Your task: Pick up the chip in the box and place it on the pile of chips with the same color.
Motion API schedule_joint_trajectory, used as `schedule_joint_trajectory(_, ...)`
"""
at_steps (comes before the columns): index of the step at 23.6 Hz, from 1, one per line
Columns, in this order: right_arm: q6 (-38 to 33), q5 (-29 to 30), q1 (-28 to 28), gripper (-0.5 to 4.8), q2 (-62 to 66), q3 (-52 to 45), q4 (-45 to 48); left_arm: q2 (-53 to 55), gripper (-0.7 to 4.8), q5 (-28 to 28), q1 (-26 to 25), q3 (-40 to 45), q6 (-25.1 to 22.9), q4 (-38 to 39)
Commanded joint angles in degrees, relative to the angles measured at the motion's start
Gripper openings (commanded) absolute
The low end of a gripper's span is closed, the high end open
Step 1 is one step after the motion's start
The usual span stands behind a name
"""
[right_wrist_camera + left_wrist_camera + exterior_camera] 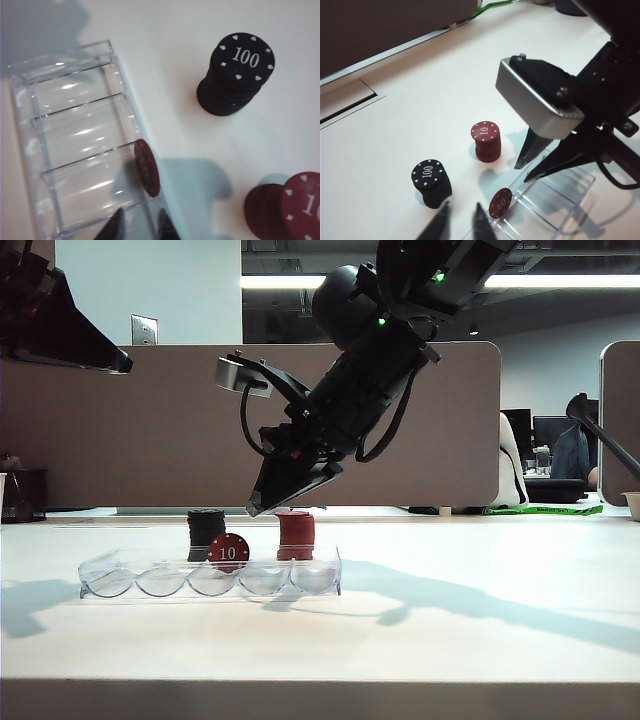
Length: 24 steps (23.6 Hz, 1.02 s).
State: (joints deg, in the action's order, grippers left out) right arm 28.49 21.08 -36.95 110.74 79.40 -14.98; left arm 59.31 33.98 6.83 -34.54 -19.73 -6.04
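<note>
We look down past the right gripper (140, 225), whose two dark fingertips (116, 226) stand a little apart with nothing between them, over the near end of the clear box (70, 150). The red chip (147, 167) stands on edge in a groove at the box's wall. On the white tabletop (165, 65) beside the box sit a black stack (235, 75) marked "100" and the red pile (287, 207), cut by the frame's edge.
</note>
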Motion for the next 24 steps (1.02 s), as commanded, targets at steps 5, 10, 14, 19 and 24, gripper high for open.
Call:
schedule_joint_trajectory(5,2.1,3.8,-0.1,1.27,-0.3,0.4,4.5,-0.1,0.57,0.8,0.0,-0.3,-0.4,-0.4)
schedule_joint_trajectory(10,2.2,9.1,-0.1,1.27,-0.3,0.4,6.3,-0.1,0.57,0.6,0.0,-0.3,-0.4,0.4)
schedule_joint_trajectory(14,2.2,9.9,0.3,1.27,-0.2,0.3,4.4,-0.1,0.58,0.6,0.0,-0.3,-0.4,1.8)
schedule_joint_trajectory(19,2.2,11.2,0.2,1.27,-0.1,0.3,2.4,-0.1,0.58,0.5,0.0,-0.3,-0.4,1.7)
schedule_joint_trajectory(24,2.2,11.0,0.2,1.27,1.4,0.3,2.8,-0.1,0.57,0.5,0.0,-0.3,-0.4,1.7)
